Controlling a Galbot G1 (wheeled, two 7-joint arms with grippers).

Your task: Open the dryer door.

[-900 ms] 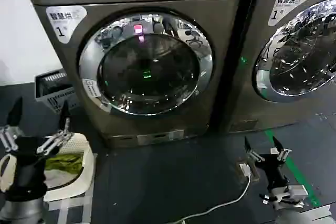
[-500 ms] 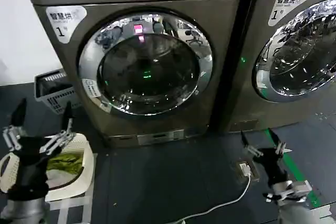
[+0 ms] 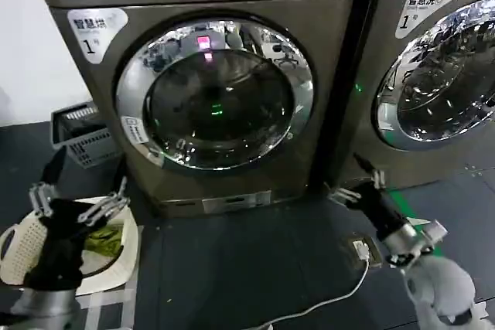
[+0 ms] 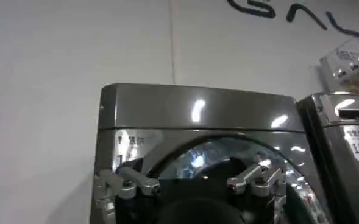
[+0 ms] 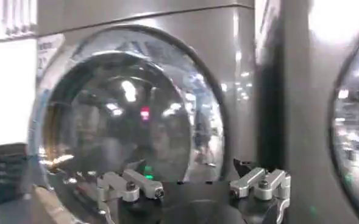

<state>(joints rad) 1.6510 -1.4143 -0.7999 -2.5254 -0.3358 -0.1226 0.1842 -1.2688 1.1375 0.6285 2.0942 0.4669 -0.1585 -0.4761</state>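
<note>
Right gripper [image 3: 356, 179], fingers spread and holding nothing, is hovering low beside the shut dryer door [image 3: 215, 94] rim with floor room around; left gripper [image 3: 83, 191] is idling open over the white basket [image 3: 19, 245].

Laundry rm — numbered dryer [image 3: 209, 83], washer [image 3: 433, 75]

Head view crops the dryer [image 3: 209, 90] top and most of the neighbouring machine [image 3: 433, 75]; left gripper [image 3: 81, 191] covers part of the white basket [image 3: 19, 245]; door labels [image 3: 94, 30] large enough to read.
</note>
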